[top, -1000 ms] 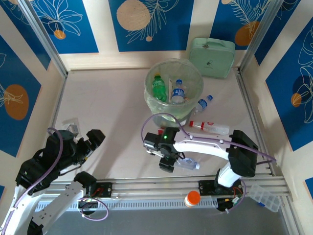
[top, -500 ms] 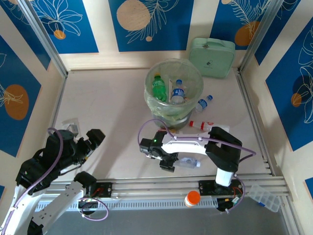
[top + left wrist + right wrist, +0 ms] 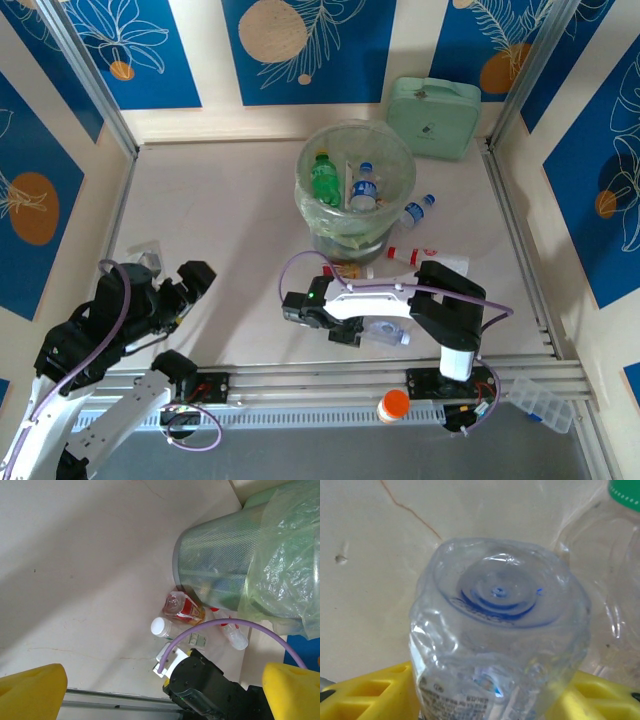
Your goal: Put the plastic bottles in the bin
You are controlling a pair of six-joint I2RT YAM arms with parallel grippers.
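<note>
The left claw (image 3: 190,282) is hanging wide open, well left of the bin (image 3: 405,160). Just this side of the bin, the right claw (image 3: 345,335) is pinching a clear bottle (image 3: 500,630) round its body. It should be squeezing gently and lifting well above the bin before letting go.

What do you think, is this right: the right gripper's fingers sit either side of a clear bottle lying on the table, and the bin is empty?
Not quite: the bin is not empty. The top view shows a green bottle and a blue-capped bottle in it. The rest holds: the right gripper straddles a clear bottle lying on the table.
</note>
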